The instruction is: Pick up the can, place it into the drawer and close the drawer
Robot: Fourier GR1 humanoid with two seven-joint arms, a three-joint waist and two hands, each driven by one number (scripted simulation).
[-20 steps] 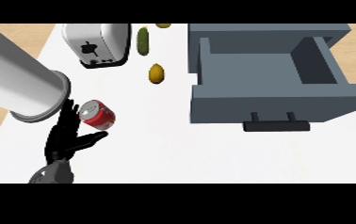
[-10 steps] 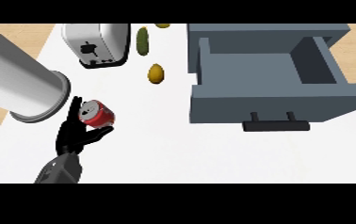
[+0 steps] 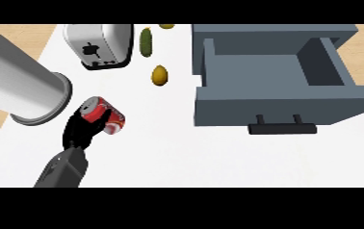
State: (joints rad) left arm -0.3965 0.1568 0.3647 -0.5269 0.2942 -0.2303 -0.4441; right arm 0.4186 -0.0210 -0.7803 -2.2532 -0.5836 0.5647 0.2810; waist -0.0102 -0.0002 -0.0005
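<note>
The red can point(image 3: 112, 121) lies tilted on the white counter at the left, its silver top facing up-left. My left hand point(image 3: 80, 133) comes in from the lower left, and its black fingers are curled round the can's lower left side. The grey drawer point(image 3: 270, 108) stands pulled open at the right with nothing visible inside, its dark handle point(image 3: 283, 128) facing me. The can is well left of the drawer. My right hand shows nowhere.
A large grey cylinder point(image 3: 28, 91) lies just up-left of the can. A white toaster point(image 3: 99, 45) stands at the back left, with a green vegetable point(image 3: 146, 41) beside it. A yellow-green fruit point(image 3: 160, 75) sits between the can and the drawer.
My left forearm has come further into view and the hand has slid up to the can. Its fingers have curled round the can, which has tipped over a little.
</note>
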